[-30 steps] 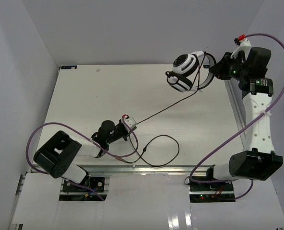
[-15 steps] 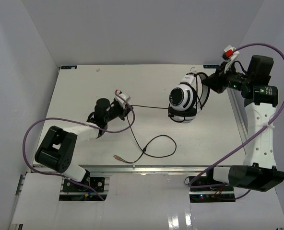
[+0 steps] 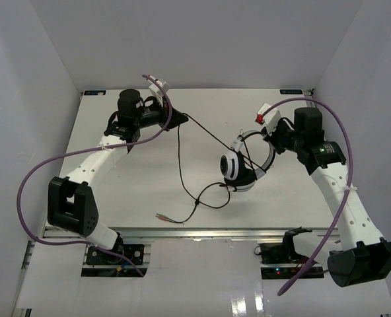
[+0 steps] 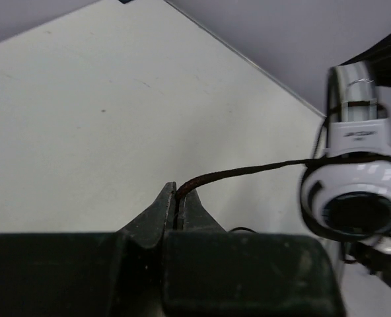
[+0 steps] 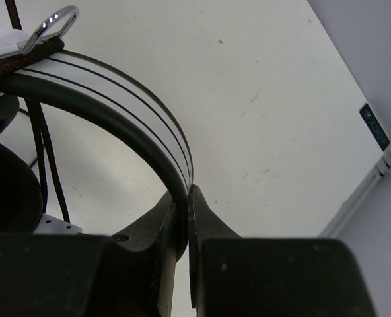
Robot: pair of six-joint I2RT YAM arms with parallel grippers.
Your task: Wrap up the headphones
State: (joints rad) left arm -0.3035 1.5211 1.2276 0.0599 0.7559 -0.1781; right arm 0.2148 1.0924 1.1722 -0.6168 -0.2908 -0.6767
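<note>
The white headphones [image 3: 236, 169] with black pads hang above the table's right middle, and my right gripper [image 3: 267, 140] is shut on their headband [image 5: 109, 89]. In the right wrist view that gripper [image 5: 188, 196] has the band clamped between its jaws. Far back on the left, my left gripper [image 3: 180, 119] is shut on the thin black cable [image 3: 179, 158]. The cable [image 4: 248, 172] leaves this gripper [image 4: 179, 195] and runs taut to the headphones [image 4: 357, 165]. Another stretch drops to the table, loops, and ends in small plugs [image 3: 161, 216] near the front.
Thick purple arm cables [image 3: 30, 178] arc beside both arms. A metal rail [image 3: 202, 232] runs along the table's near edge. White walls enclose the table [image 3: 116, 185] on the left, back and right.
My left gripper swung from the near left to the far back left, pulling the cable with it. My right gripper carried the headphones from the back right corner down toward the table's middle.
</note>
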